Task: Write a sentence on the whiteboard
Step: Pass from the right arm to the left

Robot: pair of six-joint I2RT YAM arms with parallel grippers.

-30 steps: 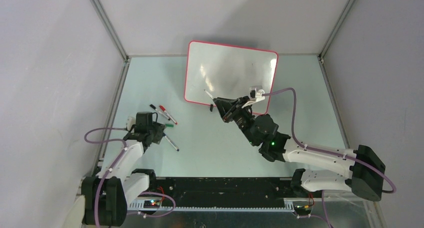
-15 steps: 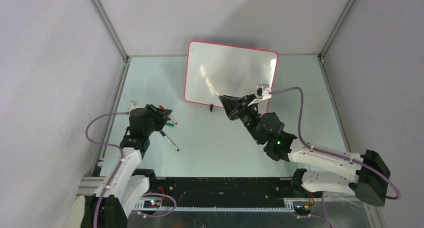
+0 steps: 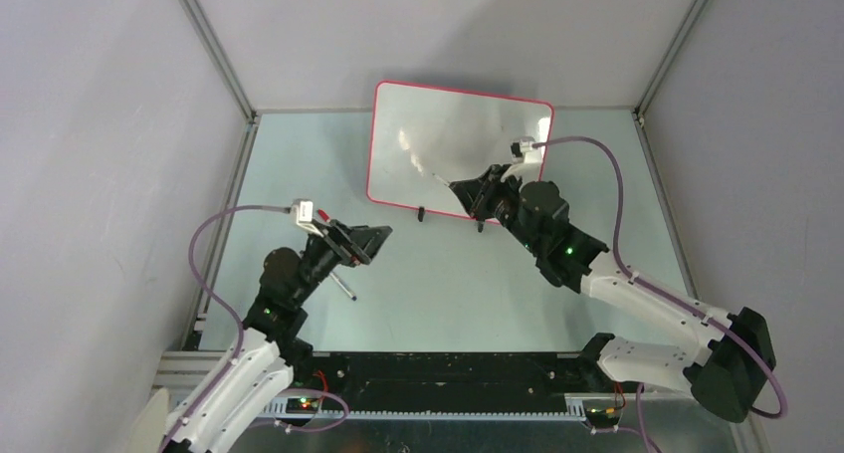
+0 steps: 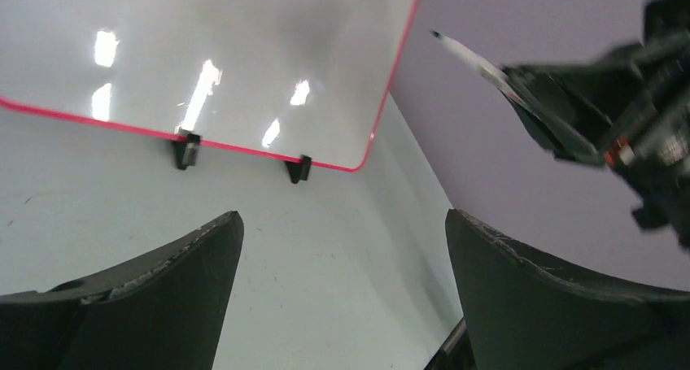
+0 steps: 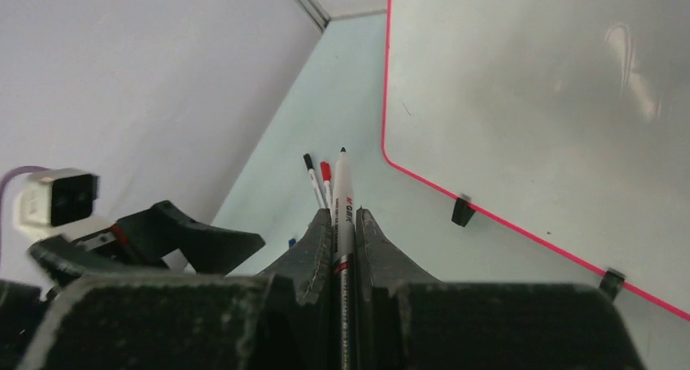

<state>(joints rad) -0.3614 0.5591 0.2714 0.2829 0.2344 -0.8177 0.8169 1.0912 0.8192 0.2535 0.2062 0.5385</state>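
Whiteboard (image 3: 438,134) stands at the back middle of the table (image 3: 448,294), leaning back on its two black feet (image 4: 187,150). Red rim, glossy face showing only light glare from all three cameras.

Right gripper (image 3: 468,192) is clamped narrow on a white marker (image 3: 443,181). The marker runs straight out between the fingers, with its dark tip aimed up and left in front of the board's lower half. Can't tell whether the tip touches the face. The wrist view shows the same grip, fingers (image 5: 319,232) tight against the barrel on both sides.

Left gripper (image 3: 360,244) is spread wide and holds nothing. It's lifted off the table, left of centre, facing the board's lower right corner.

Loose pens (image 5: 312,175) lie on the table by the left arm: one black-capped, one red-capped, side by side. Another pen (image 3: 343,287) lies just beside the left arm.
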